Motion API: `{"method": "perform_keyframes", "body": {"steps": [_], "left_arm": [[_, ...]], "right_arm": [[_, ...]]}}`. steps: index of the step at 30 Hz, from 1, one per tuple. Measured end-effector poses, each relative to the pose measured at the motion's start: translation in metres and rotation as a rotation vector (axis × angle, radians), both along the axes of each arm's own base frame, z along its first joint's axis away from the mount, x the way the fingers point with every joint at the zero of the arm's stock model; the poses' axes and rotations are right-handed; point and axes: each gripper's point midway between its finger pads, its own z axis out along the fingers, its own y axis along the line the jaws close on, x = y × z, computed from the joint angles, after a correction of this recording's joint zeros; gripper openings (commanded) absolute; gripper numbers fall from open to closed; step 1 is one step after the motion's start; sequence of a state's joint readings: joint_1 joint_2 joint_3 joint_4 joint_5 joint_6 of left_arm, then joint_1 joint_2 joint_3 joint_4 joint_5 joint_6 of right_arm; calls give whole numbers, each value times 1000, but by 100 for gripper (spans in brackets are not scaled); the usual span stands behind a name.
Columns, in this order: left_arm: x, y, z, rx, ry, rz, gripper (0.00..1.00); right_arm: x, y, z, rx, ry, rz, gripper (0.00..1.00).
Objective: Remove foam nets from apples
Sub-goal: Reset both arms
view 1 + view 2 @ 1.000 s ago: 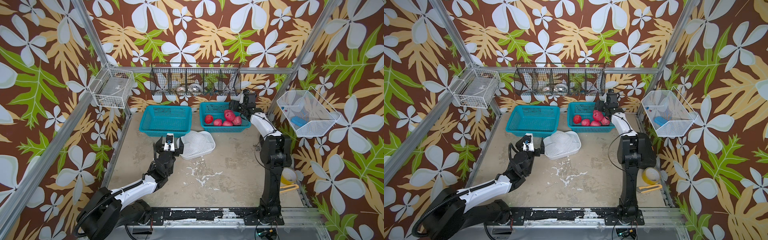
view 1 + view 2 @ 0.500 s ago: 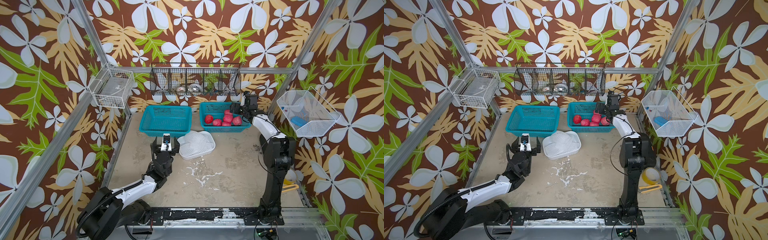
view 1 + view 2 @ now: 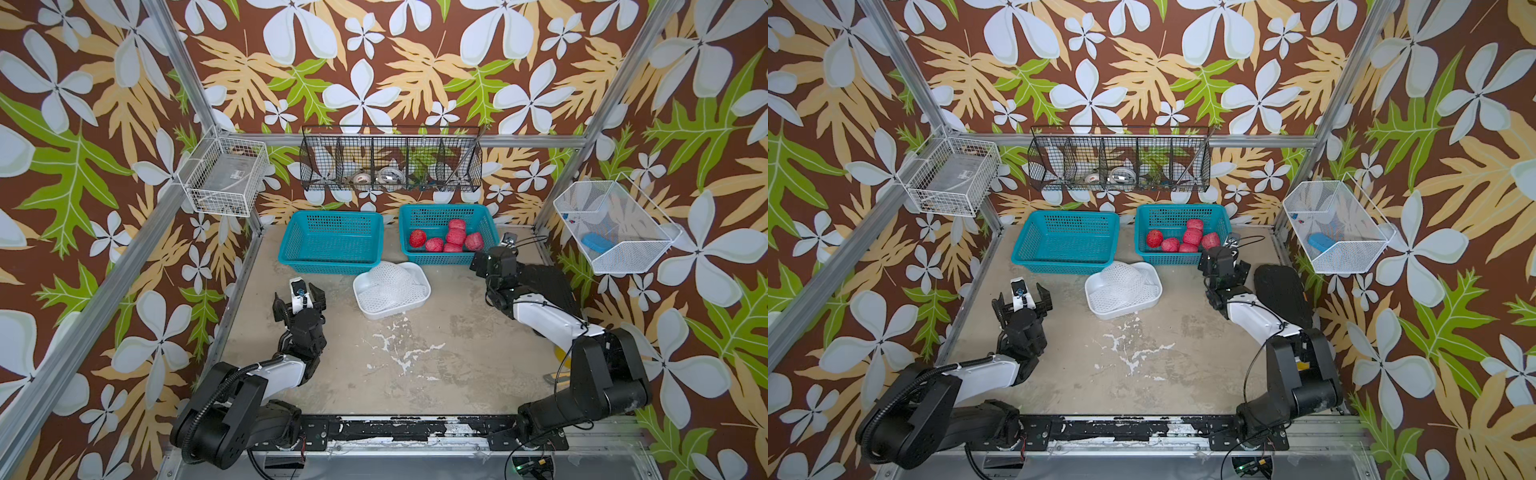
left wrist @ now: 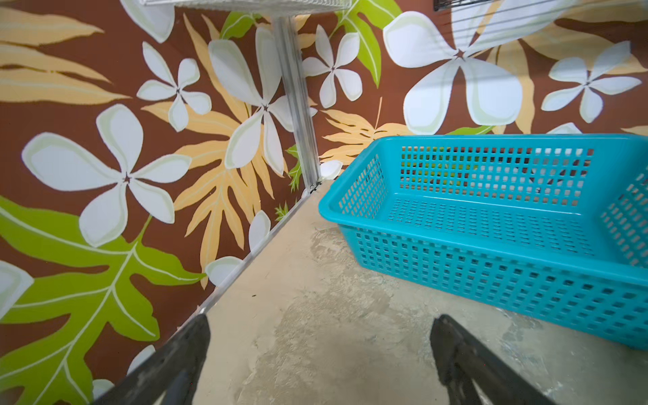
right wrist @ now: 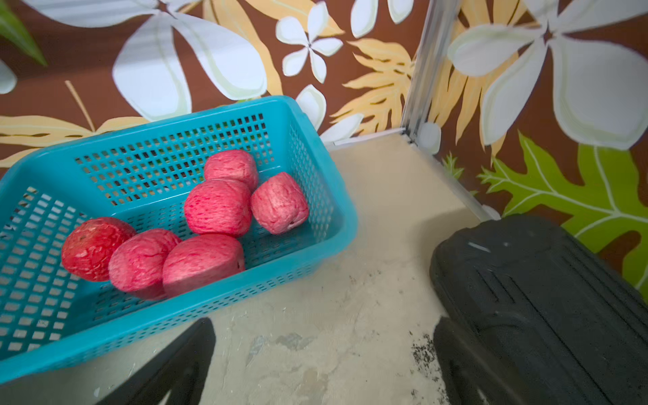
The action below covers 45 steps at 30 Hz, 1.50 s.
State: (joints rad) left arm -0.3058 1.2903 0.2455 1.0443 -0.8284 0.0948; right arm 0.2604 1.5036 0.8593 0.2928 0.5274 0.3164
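Observation:
Several red apples (image 3: 446, 240) (image 3: 1187, 239) (image 5: 217, 210) lie bare in the right teal basket (image 3: 490, 226) (image 5: 345, 224). White foam nets (image 3: 388, 282) (image 3: 1121, 282) are heaped in a white tray (image 3: 376, 313) mid-table. My left gripper (image 3: 298, 293) (image 3: 1022, 297) (image 4: 321, 324) hovers open and empty over the table, left of the tray and in front of the empty teal basket (image 3: 332, 239) (image 4: 491, 217). My right gripper (image 3: 494, 253) (image 3: 1219, 255) (image 5: 324, 326) is open and empty, well above the table by the apple basket's front right corner.
A black pad (image 3: 1281, 295) (image 5: 543, 298) lies on the table by the right wall, close to my right gripper. Wire baskets hang on the walls: white at left (image 3: 224, 176), black at the back (image 3: 390, 160), white at right (image 3: 615, 228).
My left gripper has drawn back from the tray's edge towards the left wall. My right arm has pulled back from over the apple basket to its front right corner.

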Motion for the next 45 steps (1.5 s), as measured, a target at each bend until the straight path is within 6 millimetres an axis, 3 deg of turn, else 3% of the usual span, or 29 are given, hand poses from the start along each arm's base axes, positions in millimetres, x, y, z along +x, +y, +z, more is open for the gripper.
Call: {"method": "perform_keyframes", "body": {"steps": [4, 5, 6, 7, 9, 15, 22, 24, 28, 37, 45], "left_arm": [[1, 18, -16, -65, 5, 30, 100], [3, 19, -21, -77, 9, 26, 100], [5, 17, -26, -87, 15, 12, 100], [7, 16, -32, -94, 25, 1, 100], [11, 13, -42, -97, 54, -22, 100], [13, 7, -38, -120, 20, -68, 100], [-18, -3, -51, -124, -16, -184, 100], [-18, -8, -54, -103, -4, -213, 100], [-6, -15, -33, -113, -79, -243, 100], [9, 3, -31, -168, -76, -208, 100], [10, 0, -36, -190, -62, -227, 100]], "right_arm": [[-17, -10, -6, -123, 12, -54, 98], [-21, -14, -4, -138, 8, -67, 87], [-24, -15, -2, -150, 1, -66, 90], [-30, -16, -1, -147, -11, -62, 100], [-44, -15, -3, -143, -31, -25, 100], [-77, -20, -4, -134, -117, 40, 100], [-85, -55, -23, -160, -111, -81, 100], [-90, -60, -32, -171, -97, -104, 99], [-92, -67, -34, -167, -104, -136, 100], [-96, -73, -59, -141, -84, -124, 99], [-74, -68, -68, -150, -70, -51, 100]]}}
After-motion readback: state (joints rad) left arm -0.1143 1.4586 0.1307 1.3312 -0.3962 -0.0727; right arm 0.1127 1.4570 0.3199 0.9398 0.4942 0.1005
